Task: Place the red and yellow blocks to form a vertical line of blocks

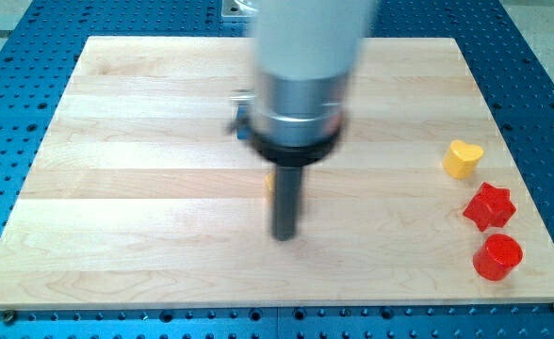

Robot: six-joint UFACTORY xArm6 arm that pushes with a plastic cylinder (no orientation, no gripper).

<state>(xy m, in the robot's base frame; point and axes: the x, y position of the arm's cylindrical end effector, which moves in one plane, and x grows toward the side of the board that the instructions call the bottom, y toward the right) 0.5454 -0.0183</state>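
**Camera view: three blocks lined up at the right, at least one more hidden by the arm**

Camera view shows a pale wooden bench (145, 113) lying on a blue perforated base (13, 113). At the view's right edge three blocks already stand in a rough top-to-bottom column: a yellow heart-shaped block (463, 158) uppermost, a red star-shaped block (488, 206) below it, and a red cylinder block (497, 256) lowest. They sit near one another, and the line leans slightly towards the view's right as it descends.

There is no claw on this arm, so nothing is open, narrow or holding; it ends in a dark rod, and my tip (285, 235) is moving low over bare wood near the middle of the bench, well apart from the column. Just beside the rod, at its left, an orange-yellow sliver (269, 182) peeks out, probably another yellow block, its shape hidden. A blue piece (240, 126) shows behind the arm's collar.

I judge the task largely done: what remains is likely bringing the hidden yellow piece across to join the column and straightening the lean.
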